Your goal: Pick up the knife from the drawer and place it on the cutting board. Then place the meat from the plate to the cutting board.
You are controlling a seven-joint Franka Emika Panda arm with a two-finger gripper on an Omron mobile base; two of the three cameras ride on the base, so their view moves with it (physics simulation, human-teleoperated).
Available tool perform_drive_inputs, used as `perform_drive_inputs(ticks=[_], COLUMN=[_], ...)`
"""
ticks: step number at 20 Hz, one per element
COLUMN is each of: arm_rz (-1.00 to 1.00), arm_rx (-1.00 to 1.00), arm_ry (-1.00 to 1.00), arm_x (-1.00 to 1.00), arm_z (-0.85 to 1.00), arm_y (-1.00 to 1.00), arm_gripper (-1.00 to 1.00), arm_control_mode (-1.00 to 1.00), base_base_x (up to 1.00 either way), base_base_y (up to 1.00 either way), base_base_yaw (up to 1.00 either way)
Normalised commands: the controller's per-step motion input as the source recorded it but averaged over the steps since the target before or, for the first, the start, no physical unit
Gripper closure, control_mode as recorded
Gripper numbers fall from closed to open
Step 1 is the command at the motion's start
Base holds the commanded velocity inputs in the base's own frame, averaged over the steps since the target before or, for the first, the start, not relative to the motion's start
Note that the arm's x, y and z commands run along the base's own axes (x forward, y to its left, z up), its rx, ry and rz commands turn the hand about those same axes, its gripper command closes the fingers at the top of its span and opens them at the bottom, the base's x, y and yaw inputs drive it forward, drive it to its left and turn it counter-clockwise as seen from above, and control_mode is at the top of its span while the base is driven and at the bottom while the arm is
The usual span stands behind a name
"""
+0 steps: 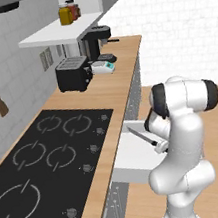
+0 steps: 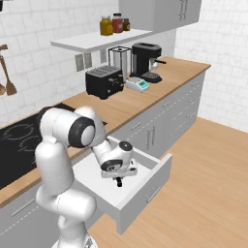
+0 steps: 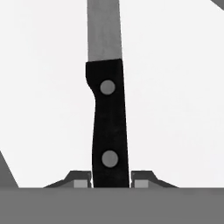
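On the left I see the black stove top in the wooden counter, and next to it the white drawer is pulled out with the knife lying inside. My gripper is down in the drawer, with its two fingers squeezed tight on the end of the knife's black handle. The silver blade points straight away from the fingers.

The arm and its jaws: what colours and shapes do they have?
The arm is glossy white, built of rounded, bulky segments with dark grey to black bands at the joints. The gripper has two small dark finger tips with lighter grey pads. No cables or markings are visible.
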Motion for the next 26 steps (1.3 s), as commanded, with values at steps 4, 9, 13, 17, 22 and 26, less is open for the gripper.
perform_drive_inputs(ticks=[4,9,13,17,22,26], arm_rz=[0.0,-0.08,-0.14,-0.11,-0.08,-0.04], arm_rx=[0.0,0.02,0.01,0.02,0.04,0.0], arm_ry=[0.0,0.05,0.25,0.27,0.03,-0.08], arm_x=[-0.04,-0.02,0.0,-0.05,-0.29,-0.4], arm_z=[1.0,1.0,1.0,1.0,1.0,0.99], arm_y=[-0.11,-0.37,-0.49,-0.41,-0.05,0.08], arm_gripper=[1.0,1.0,1.0,1.0,1.0,1.0], arm_control_mode=[-1.0,-1.0,-1.0,-1.0,-1.0,-1.0], base_base_x=[0.0,0.0,0.0,0.0,0.0,0.0], base_base_y=[0.0,0.0,0.0,0.0,0.0,0.0], base_base_yaw=[0.0,0.0,0.0,0.0,0.0,0.0])
